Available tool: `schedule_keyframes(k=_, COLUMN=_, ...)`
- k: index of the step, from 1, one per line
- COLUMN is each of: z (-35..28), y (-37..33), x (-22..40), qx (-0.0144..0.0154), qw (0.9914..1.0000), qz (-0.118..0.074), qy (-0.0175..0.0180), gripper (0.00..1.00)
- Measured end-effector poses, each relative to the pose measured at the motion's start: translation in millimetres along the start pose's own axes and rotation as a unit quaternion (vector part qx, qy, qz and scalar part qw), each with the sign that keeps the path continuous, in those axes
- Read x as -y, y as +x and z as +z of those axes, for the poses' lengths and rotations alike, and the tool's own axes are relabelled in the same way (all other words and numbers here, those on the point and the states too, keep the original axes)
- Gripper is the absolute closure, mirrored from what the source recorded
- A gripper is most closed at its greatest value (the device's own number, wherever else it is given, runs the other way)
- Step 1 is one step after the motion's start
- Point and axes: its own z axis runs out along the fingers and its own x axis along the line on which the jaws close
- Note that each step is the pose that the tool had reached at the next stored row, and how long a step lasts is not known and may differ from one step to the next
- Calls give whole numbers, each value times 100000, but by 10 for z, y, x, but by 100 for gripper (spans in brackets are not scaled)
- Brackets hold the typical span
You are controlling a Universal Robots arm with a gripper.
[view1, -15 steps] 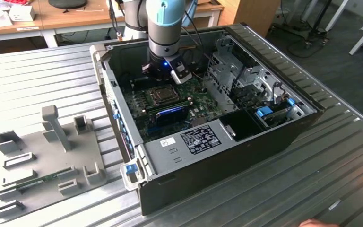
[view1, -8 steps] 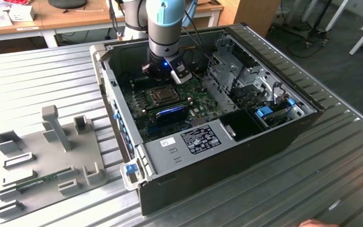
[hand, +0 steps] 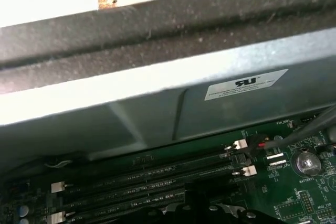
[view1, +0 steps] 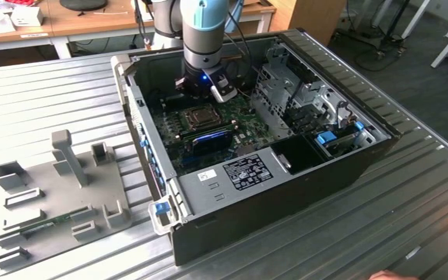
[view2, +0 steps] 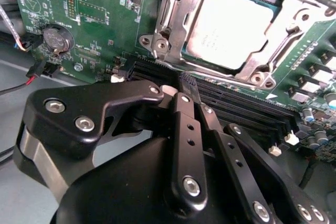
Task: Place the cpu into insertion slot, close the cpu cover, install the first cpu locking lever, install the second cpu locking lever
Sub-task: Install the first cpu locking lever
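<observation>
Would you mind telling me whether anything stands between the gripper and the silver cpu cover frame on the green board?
Nothing visible does. In the second wrist view the gripper, fingers shut, hangs over the long black memory slots, right beside the thin silver metal cpu cover, which frames the silvery square cpu.

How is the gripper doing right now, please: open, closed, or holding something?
The black gripper: jaws closed together, with nothing visible held between them.
</observation>
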Motion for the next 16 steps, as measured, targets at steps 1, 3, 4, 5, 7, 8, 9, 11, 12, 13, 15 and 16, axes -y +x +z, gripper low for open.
schedule_keyframes(k=1, z=-7, y=0, x=-2, qx=1, qw=100000, qz=2, qy=-2, gripper=89)
schedule_keyframes(k=3, z=-26, y=-2, x=-9, qx=2, qw=100000, qz=2, qy=-12, gripper=89)
schedule_keyframes(k=4, z=-39, y=-3, x=-13, qx=2, qw=100000, qz=2, qy=-16, gripper=89)
schedule_keyframes(k=5, z=-50, y=-3, x=-17, qx=5, qw=100000, qz=3, qy=-22, gripper=89)
schedule_keyframes(k=7, z=-72, y=-5, x=-24, qx=7, qw=100000, qz=0, qy=-31, gripper=89)
schedule_keyframes(k=8, z=-81, y=-6, x=-27, qx=13, qw=100000, qz=1, qy=-41, gripper=89)
schedule_keyframes(k=9, z=-90, y=-6, x=-30, qx=19, qw=100000, qz=-4, qy=-48, gripper=89)
schedule_keyframes(k=11, z=-107, y=-8, x=-35, qx=43, qw=100000, qz=-14, qy=-53, gripper=89)
schedule_keyframes(k=12, z=-112, y=-8, x=-37, qx=52, qw=100000, qz=-21, qy=-80, gripper=89)
schedule_keyframes(k=13, z=-114, y=-8, x=-38, qx=81, qw=100000, qz=-24, qy=-110, gripper=89)
schedule_keyframes(k=15, z=-115, y=-5, x=-38, qx=149, qw=100000, qz=-35, qy=-143, gripper=89)
schedule_keyframes(k=16, z=-116, y=-2, x=-37, qx=187, qw=100000, qz=-48, qy=-143, gripper=89)
